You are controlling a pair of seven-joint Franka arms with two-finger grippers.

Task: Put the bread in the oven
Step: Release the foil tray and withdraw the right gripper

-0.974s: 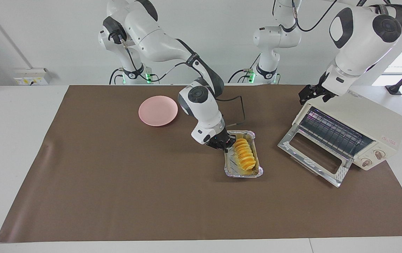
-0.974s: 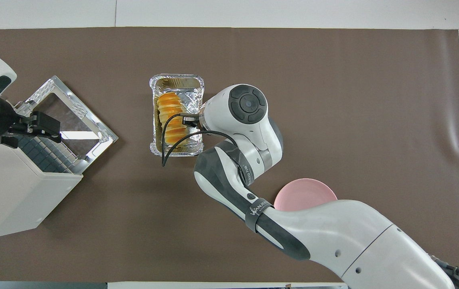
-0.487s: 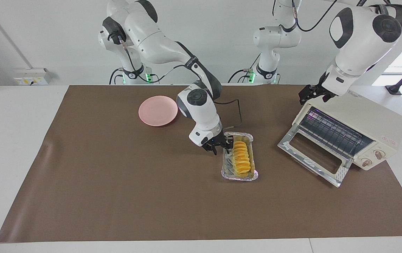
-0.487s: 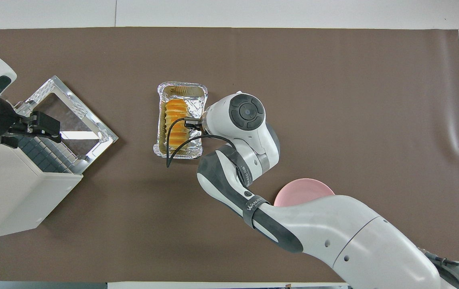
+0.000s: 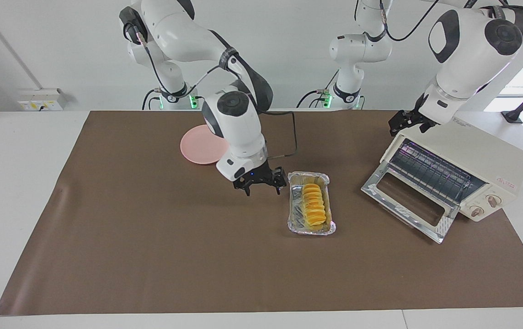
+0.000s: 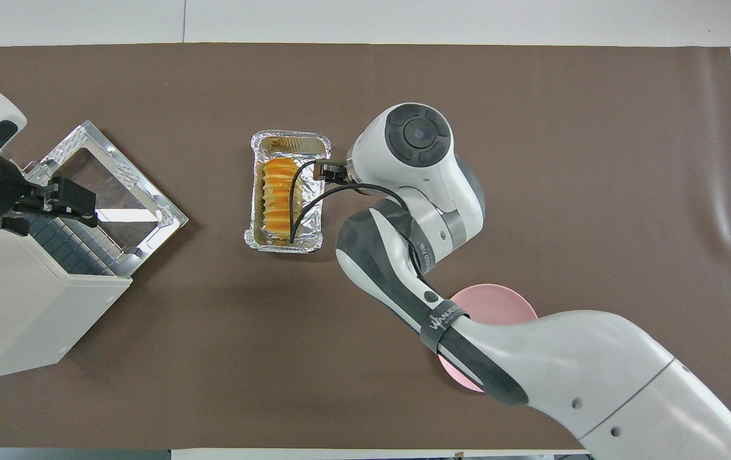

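The golden ridged bread (image 5: 314, 206) lies in a crinkled silver foil tray (image 5: 294, 214) mid-table; it also shows in the overhead view (image 6: 276, 195). The cream-white oven (image 5: 485, 160) stands at the left arm's end of the table. Its glass door (image 5: 408, 203) is dropped open and the wire rack shows. My right gripper (image 5: 261, 183) hangs open and empty over the mat beside the tray, toward the right arm's end. My left gripper (image 5: 406, 122) rests at the oven's top front edge, also in the overhead view (image 6: 65, 199).
A round pink plate (image 5: 200, 146) lies nearer to the robots than the tray, partly covered by my right arm. A black cable loops from the right wrist over the tray (image 6: 257, 191). Brown mat (image 5: 152, 251) covers the table.
The tray shifted and turned slightly. My right gripper left the tray's rim, rose and moved toward the right arm's end. The left arm has not moved.
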